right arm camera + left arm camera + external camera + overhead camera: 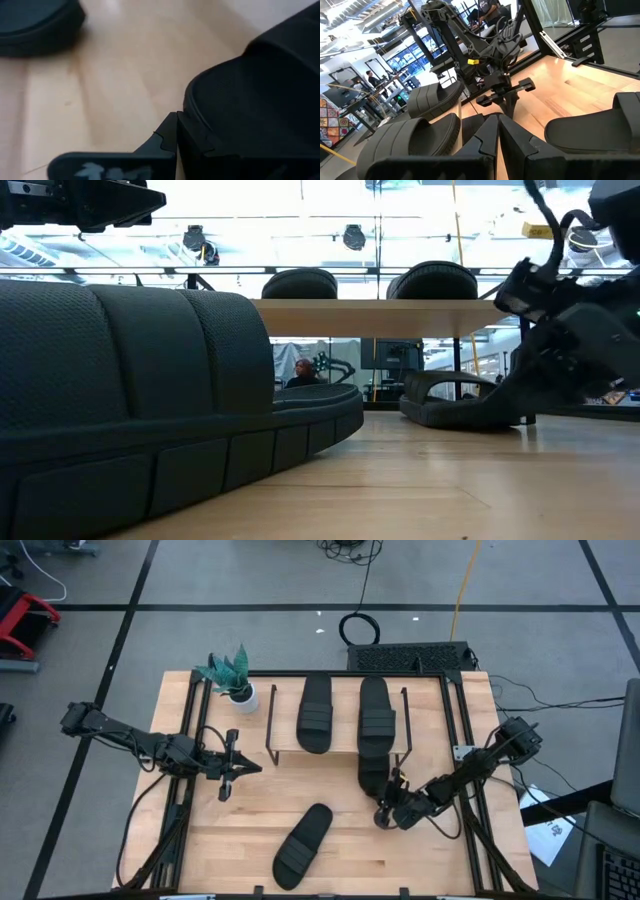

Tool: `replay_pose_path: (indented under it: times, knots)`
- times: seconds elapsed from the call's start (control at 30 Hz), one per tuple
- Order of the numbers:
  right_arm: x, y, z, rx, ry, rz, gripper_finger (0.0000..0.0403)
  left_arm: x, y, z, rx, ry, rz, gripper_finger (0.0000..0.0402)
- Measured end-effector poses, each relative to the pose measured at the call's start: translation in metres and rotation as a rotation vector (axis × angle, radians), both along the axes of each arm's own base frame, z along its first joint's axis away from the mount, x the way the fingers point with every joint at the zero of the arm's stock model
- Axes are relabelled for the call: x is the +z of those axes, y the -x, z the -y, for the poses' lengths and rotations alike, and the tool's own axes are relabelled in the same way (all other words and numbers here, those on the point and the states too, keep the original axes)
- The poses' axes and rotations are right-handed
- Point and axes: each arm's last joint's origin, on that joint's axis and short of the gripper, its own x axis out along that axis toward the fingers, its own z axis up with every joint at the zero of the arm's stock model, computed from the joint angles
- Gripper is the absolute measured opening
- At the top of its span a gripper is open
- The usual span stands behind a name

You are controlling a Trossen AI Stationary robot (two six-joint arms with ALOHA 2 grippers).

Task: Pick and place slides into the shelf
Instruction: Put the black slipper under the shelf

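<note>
Two black slides lie side by side on the shelf's light-wood board, seen edge-on in the low view. A third slide lies sole-down on the table, its far part under the board. My right gripper is shut at that slide's near end. The fourth slide lies flat near the table's near edge. My left gripper hovers shut, left of the shelf, touching nothing. My right gripper is low over the table and comes slanting from the near-right. The outer side of one shut finger rests against the rim of the third slide's near end. The slide lies flat on the table.
A small potted plant stands at the shelf's far-left corner. The shelf's thin black wire legs flank the space under the board. A black frame rail runs along the table's right side.
</note>
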Motion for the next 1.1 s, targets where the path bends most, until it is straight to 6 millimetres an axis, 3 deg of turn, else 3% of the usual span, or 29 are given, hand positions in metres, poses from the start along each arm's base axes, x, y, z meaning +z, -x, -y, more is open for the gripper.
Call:
replay_pose_path:
  times: [0.2, 0.37, 0.5, 0.7, 0.9, 1.1]
  knots:
    - [0.002, -0.001, 0.001, -0.01, 0.022, 0.019, 0.0, 0.0, 0.0, 0.0, 0.0, 0.0, 0.0, 0.0024]
    - [0.013, -0.004, -0.01, 0.144, -0.003, 0.064, 0.0, 0.0, 0.0, 0.0, 0.0, -0.001, -0.001, 0.0024]
    - [0.04, 0.0, -0.023, 0.342, 0.049, 0.165, 0.0, 0.0, 0.0, 0.0, 0.0, 0.0, 0.0, 0.0024]
    - [0.089, 0.018, -0.031, 0.523, 0.273, 0.319, 0.0, 0.001, 0.001, 0.003, -0.067, 0.05, 0.004, 0.0024]
    - [0.131, 0.035, -0.02, 0.556, 0.409, 0.451, 0.0, 0.004, 0.0, 0.018, -0.201, 0.043, 0.047, 0.0024]
    - [0.157, 0.047, -0.003, 0.506, 0.376, 0.528, 0.0, -0.002, -0.012, 0.035, -0.067, 0.087, 0.019, 0.0024]
